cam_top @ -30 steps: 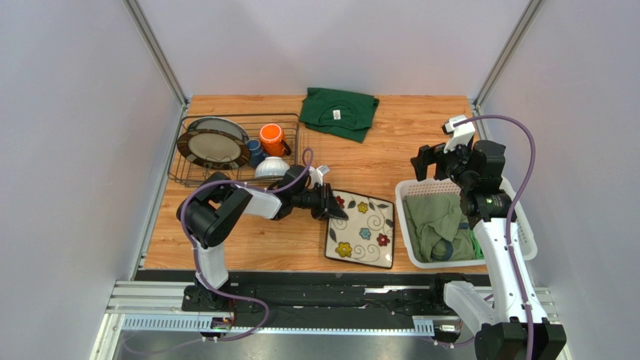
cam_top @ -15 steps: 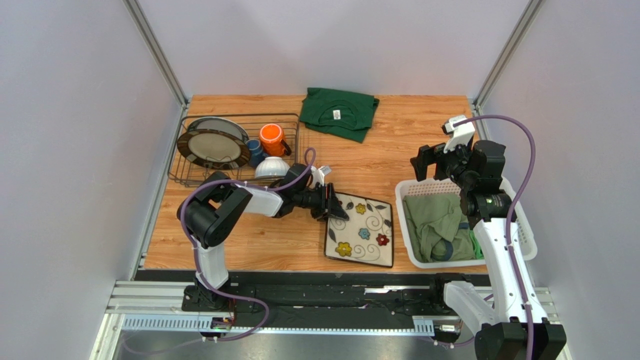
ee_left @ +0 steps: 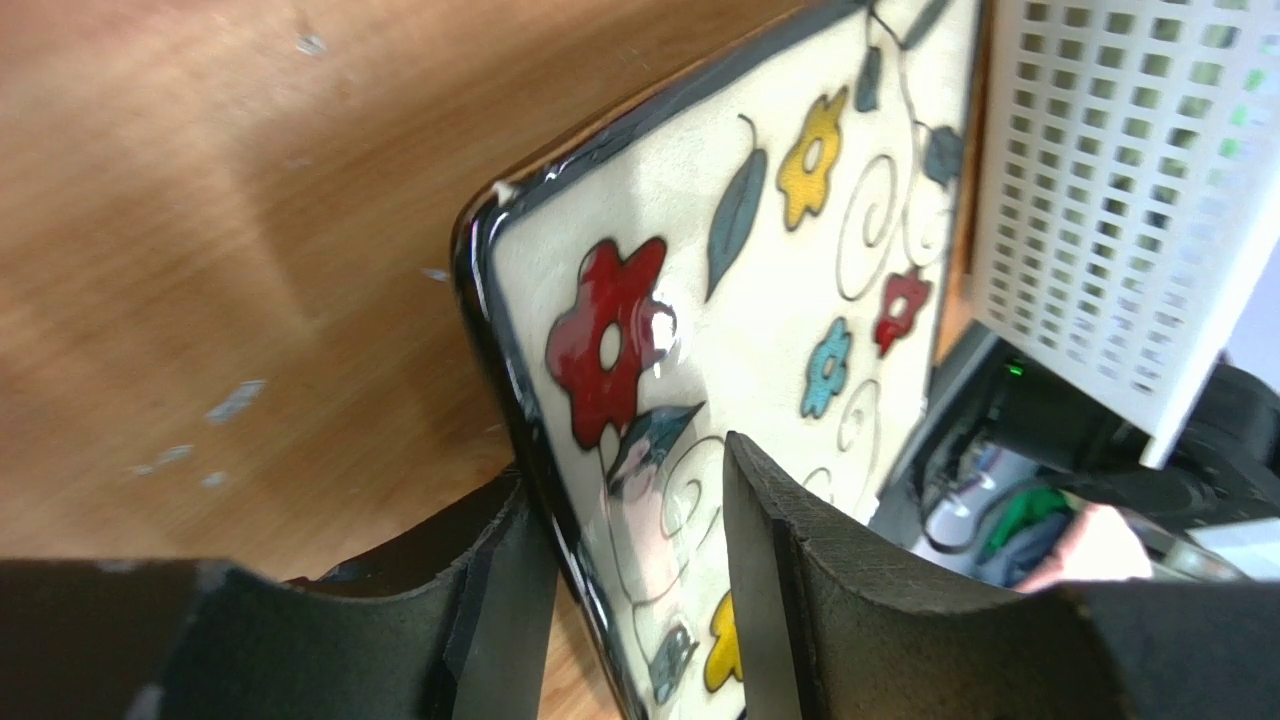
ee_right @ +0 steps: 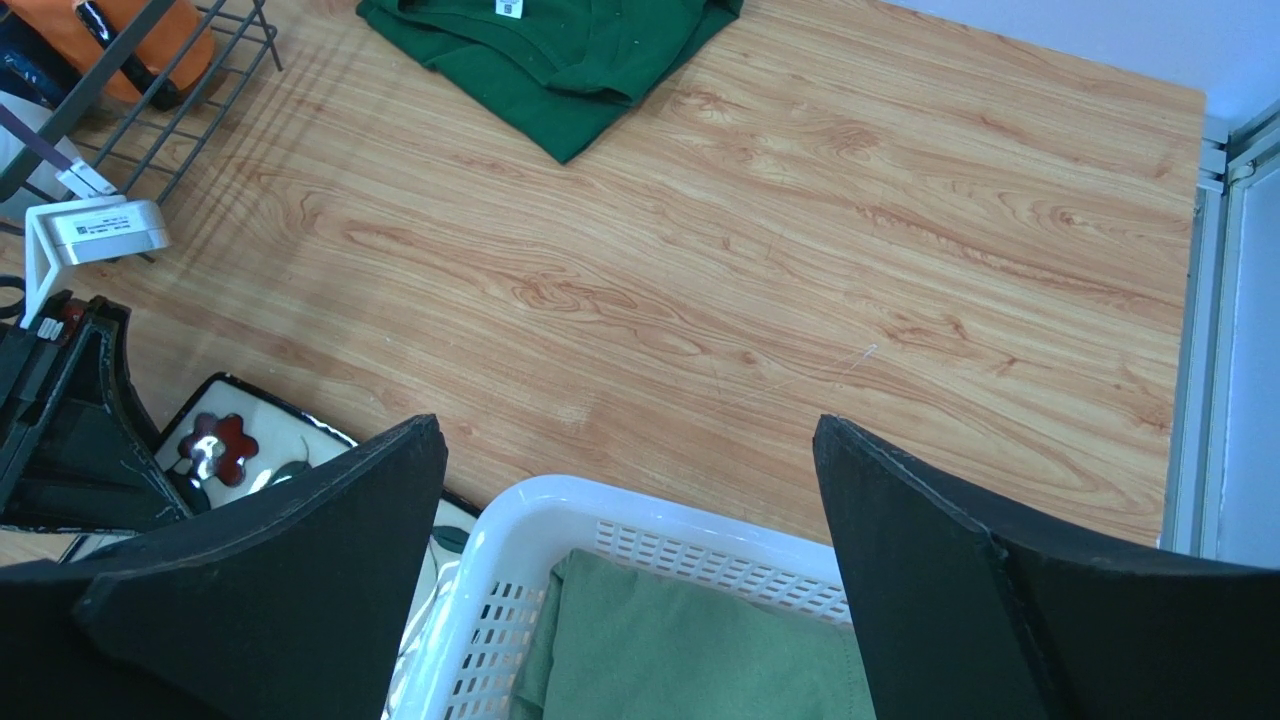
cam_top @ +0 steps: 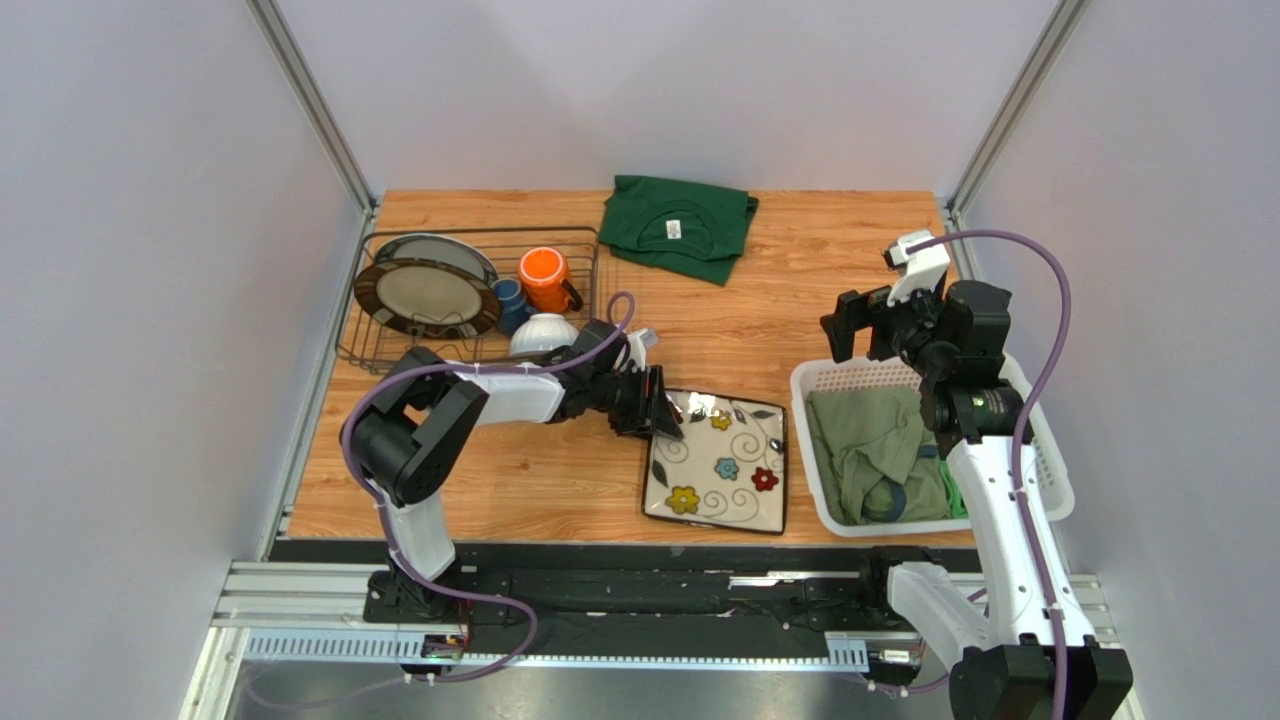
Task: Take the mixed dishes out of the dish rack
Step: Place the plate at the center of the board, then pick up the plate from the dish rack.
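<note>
The square cream flowered plate [cam_top: 721,462] lies on the table right of centre. My left gripper [cam_top: 657,408] is at its far-left corner. In the left wrist view [ee_left: 639,585] its jaws straddle the plate's dark rim [ee_left: 751,300], one finger under the rim, the other a little off the face. The dish rack [cam_top: 451,233] at back left holds the round dark-rimmed plate [cam_top: 436,288], orange mug [cam_top: 544,275], dark blue mug [cam_top: 511,305] and white bowl [cam_top: 544,338]. My right gripper [cam_top: 860,318] hangs wide open and empty [ee_right: 624,435] above the table.
A white slatted laundry basket [cam_top: 1052,495] with green cloth stands at the right, close beside the plate's right edge [ee_right: 571,503]. A folded dark green shirt [cam_top: 676,225] lies at the back centre. Grey walls close in both sides.
My left gripper has drawn slightly back to the left, and the flowered plate has shifted a little left with it. The right arm has not moved.
</note>
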